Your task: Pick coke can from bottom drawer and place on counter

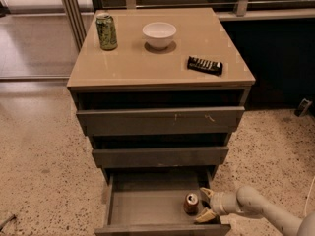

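The coke can [191, 203], small and red-orange with a silver top, stands upright in the right part of the open bottom drawer [147, 208]. My gripper [203, 204] reaches in from the lower right, just right of the can. It is open, with one finger behind the can and one in front, the can at the mouth of the gap. The beige counter [147, 65] tops the cabinet above.
On the counter stand a tall green can [107, 31] at the back left, a white bowl [159, 35] in the middle and a black wrapped snack bar at the right. The two upper drawers stick out slightly. Speckled floor lies around the cabinet.
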